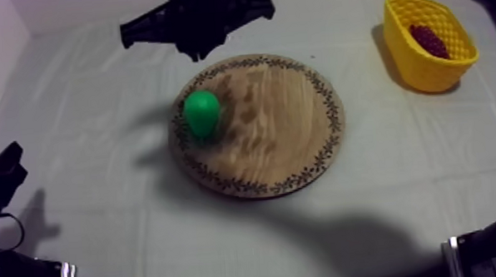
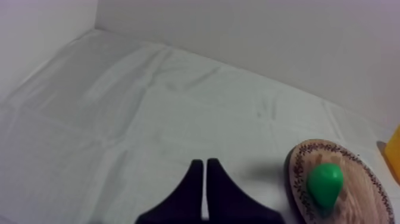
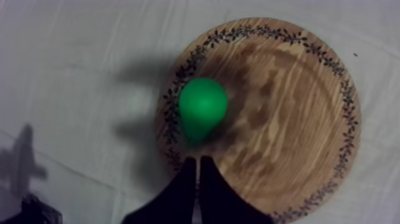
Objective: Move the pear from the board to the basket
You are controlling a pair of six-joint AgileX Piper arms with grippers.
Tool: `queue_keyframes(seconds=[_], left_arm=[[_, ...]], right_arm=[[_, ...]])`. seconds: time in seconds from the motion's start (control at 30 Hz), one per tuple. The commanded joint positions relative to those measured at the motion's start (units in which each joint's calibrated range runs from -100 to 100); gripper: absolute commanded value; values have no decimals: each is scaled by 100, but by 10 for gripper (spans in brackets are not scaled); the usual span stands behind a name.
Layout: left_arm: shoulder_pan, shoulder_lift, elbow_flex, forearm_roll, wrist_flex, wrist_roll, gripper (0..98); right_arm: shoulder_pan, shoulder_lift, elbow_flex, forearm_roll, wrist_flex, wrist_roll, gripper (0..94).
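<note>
A green pear (image 1: 202, 112) stands on the left part of the round wooden board (image 1: 285, 137). My right gripper (image 1: 202, 53) hovers above the board's far left rim, just behind the pear. In the right wrist view its fingers lie together, shut on nothing (image 3: 197, 161), with the pear (image 3: 203, 107) just ahead of the tips on the board (image 3: 286, 119). My left gripper (image 1: 8, 158) rests low at the table's left side. Its fingers are shut (image 2: 205, 162) over bare cloth, with the pear (image 2: 325, 183) and board (image 2: 357, 190) farther off. The yellow basket (image 1: 428, 40) stands at the far right.
A dark red bunch of grapes (image 1: 430, 41) lies inside the basket. A sliver of the basket (image 2: 393, 152) shows beyond the board in the left wrist view. Grey-white cloth covers the table around the board, with open room at the front and left.
</note>
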Motion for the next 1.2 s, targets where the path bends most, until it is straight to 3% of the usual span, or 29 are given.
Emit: queue_keyframes(seconds=[0.0, 0.4, 0.5, 0.67, 0.77, 0.93, 1.17], left_arm=[[1, 0, 0, -2, -1, 1, 1], [1, 0, 0, -2, -1, 1, 1], [1, 0, 0, -2, -1, 1, 1], [1, 0, 0, -2, -1, 1, 1], [1, 0, 0, -2, -1, 1, 1], [1, 0, 0, -2, -1, 1, 1], [1, 0, 0, -2, -1, 1, 1]], right_arm=[[23, 298, -249, 1, 18, -137, 2], [84, 997, -614, -91, 37, -322, 25], [92, 1034, -626, -117, 39, -284, 166], [112, 1056, -637, -174, 40, -217, 554], [124, 1060, -631, -198, 40, -207, 720], [156, 1077, -583, -242, 45, -199, 810], [205, 1295, -519, -361, 1, -157, 826]])
